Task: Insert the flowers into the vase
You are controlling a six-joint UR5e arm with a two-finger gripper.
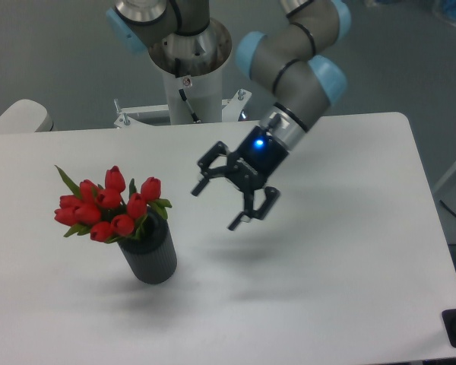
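Standing at the left of the white table (342, 228): red tulip bunch (110, 205), buds closed, stems down inside the dark grey vase (148, 255); heads lean left of the opening, one pointed leaf sticking out upper left. Vase upright, set back from the table's front edge.

Centre: two-finger gripper (224, 199), fingers spread wide, nothing between them, held above the table and well apart from the flowers. Blue light showing on its body.

Upper centre to right: UR5e arm (300, 65), grey links with blue joint caps, mounted on a post behind the table.

Risk, as judged: the bunch hangs off-centre to the left, so its weight could tip the narrow vase or let stems slide out if the table is jolted; a careless sweep of the arm back leftward could knock it.

Not discernible: stems below the rim, vase depth, rim detail. Arm's upper links cut off by the top edge.
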